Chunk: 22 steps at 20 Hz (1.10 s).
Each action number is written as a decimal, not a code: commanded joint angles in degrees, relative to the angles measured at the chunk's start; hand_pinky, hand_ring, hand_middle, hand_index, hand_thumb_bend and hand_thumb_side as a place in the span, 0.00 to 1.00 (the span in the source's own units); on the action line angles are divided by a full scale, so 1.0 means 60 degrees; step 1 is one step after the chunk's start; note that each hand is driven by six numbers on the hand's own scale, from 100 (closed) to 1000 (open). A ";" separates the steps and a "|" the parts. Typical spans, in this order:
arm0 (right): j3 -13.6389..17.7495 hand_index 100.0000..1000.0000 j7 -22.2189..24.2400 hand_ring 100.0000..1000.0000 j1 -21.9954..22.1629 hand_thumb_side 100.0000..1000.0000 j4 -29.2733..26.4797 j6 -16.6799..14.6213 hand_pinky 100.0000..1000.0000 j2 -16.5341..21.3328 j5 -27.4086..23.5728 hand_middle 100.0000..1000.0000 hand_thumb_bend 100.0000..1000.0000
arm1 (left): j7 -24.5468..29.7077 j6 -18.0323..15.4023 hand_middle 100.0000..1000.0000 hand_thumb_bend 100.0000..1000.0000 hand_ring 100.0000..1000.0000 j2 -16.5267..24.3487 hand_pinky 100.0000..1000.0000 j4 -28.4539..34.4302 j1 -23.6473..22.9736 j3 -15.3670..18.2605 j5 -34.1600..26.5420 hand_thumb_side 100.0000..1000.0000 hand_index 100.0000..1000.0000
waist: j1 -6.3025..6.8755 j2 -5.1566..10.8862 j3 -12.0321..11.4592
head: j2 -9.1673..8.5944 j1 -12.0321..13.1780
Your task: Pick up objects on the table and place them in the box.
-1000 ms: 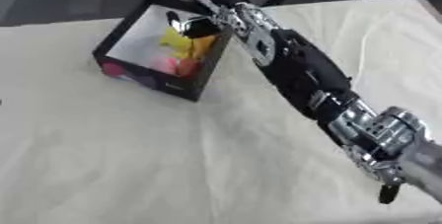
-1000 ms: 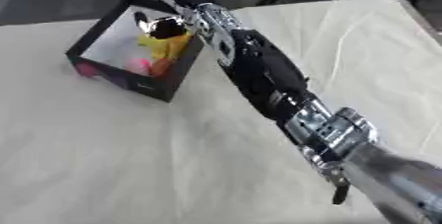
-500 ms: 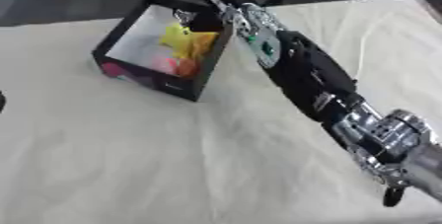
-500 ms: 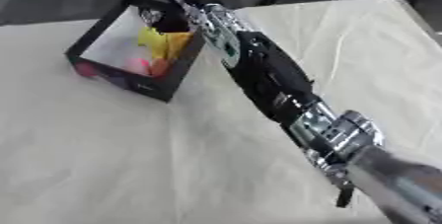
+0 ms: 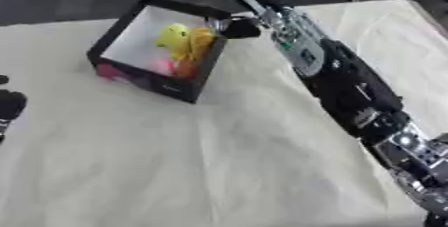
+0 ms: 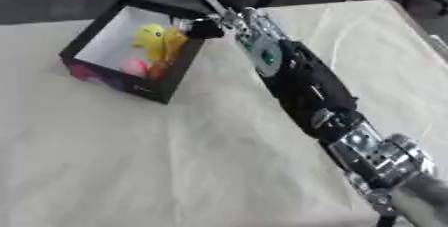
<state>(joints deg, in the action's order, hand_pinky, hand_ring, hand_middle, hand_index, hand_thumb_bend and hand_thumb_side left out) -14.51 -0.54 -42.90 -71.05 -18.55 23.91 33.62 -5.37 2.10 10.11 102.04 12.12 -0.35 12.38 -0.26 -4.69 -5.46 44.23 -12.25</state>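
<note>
Fingers of the right hand (image 5: 241, 27) hanging by the box (image 5: 131, 18) rim, too blurred to tell if curled or straight | yellow toy (image 5: 175, 38) and pink object (image 5: 162, 66) sitting inside the box | left hand (image 5: 10, 105) idling at worktop (image 5: 219, 161) edge, fingers unclear | advice: withdrawing upward, clearing the rim.

Your right arm is mostly black, a bulky matte shell over the forearm, with bare silver machined joints behind it – knurled rings and bright cylindrical housings. Just behind the right hand (image 5: 238, 27) the wrist section turns silver-grey with white highlights; one round green-tinted disc sits on its side, ringed in pale metal. The hand itself reads as a dark, rounded black mass, detail too blurred to resolve. Your left hand (image 5: 9, 105) shows only as a black, rounded shape – no markings legible. No cables or screws distinguishable.
</note>
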 commanded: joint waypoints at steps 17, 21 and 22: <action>0.1645 0.79 -0.0666 0.69 0.4435 0.45 -0.4629 0.0907 0.82 0.0127 -0.3031 0.55 0.00 | -0.0706 -0.0031 0.51 0.98 0.44 0.0563 0.69 -0.0090 -0.0733 0.0366 -0.0086 0.61 0.79 | -0.0391 0.0420 0.1353 | -0.0019 0.1926; 0.2206 0.78 -0.0723 0.67 0.5405 0.49 -0.5111 0.1267 0.82 -0.0579 -0.3628 0.53 0.00 | -0.0746 -0.0037 0.51 0.98 0.44 0.0535 0.69 -0.0102 -0.0816 0.0350 -0.0150 0.61 0.79 | -0.0363 0.0425 0.1470 | -0.0019 0.2031; 0.2324 0.78 -0.0724 0.67 0.5655 0.49 -0.5234 0.1325 0.82 -0.0759 -0.3782 0.52 0.00 | -0.0761 -0.0037 0.51 0.97 0.44 0.0532 0.69 -0.0110 -0.0841 0.0344 -0.0171 0.61 0.79 | -0.0361 0.0412 0.1498 | -0.0019 0.2061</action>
<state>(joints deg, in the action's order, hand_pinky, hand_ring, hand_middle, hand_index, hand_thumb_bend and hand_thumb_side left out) -2.07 -4.74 -8.68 -100.32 -11.23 19.74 12.24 -9.65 1.97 12.09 100.67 6.79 1.39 11.73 -2.35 -3.80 3.51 44.23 -0.22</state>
